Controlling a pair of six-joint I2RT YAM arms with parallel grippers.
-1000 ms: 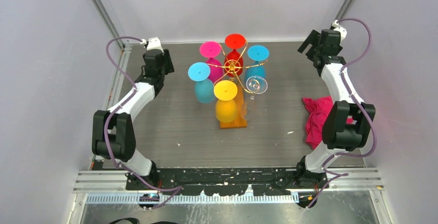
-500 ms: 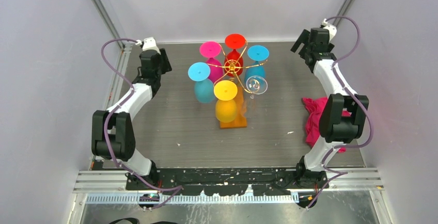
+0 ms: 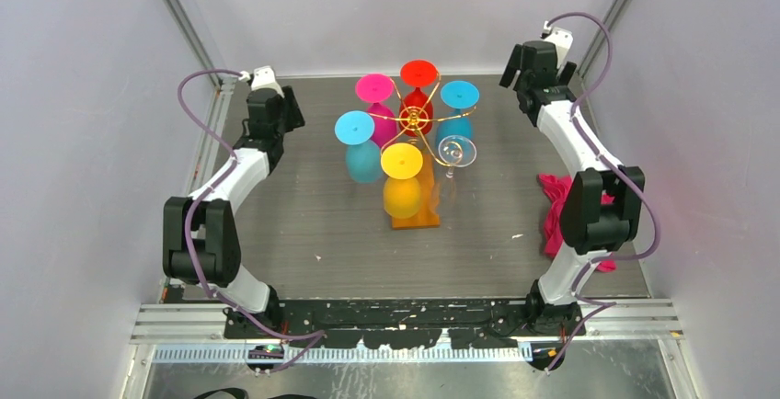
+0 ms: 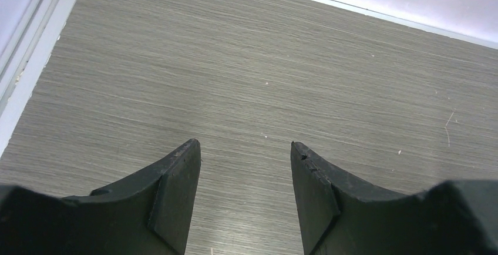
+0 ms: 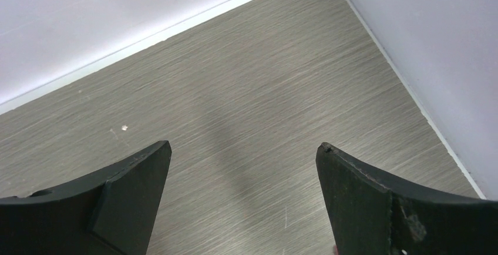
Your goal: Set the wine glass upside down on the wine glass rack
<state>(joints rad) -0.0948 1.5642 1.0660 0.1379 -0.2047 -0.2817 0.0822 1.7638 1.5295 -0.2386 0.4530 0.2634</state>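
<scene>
Looking top-down: table (image 3: pixel 322 224) carries the wine glass rack (image 3: pixel 416 120) mid-surface toward the far edge, with its wooden base mostly covered by coloured glasses (image 3: pixel 402 162). Pink cloth (image 3: pixel 555 199) lies at the right edge, half hidden behind the right arm. Clear wine glass (image 3: pixel 456 152) is foot-up at the rack's right side, bowl barely readable. Left gripper (image 4: pixel 245 149) is at the far-left corner, jaws partly apart, empty. Right gripper (image 5: pixel 243 148) is at the far-right corner, jaws wide, empty.

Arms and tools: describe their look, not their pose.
Both arms, left arm and right arm, have white links between bulky black joint housings. A purple cable loops along each. The left tool and right tool each end in two matte black, tapering fingers.
</scene>
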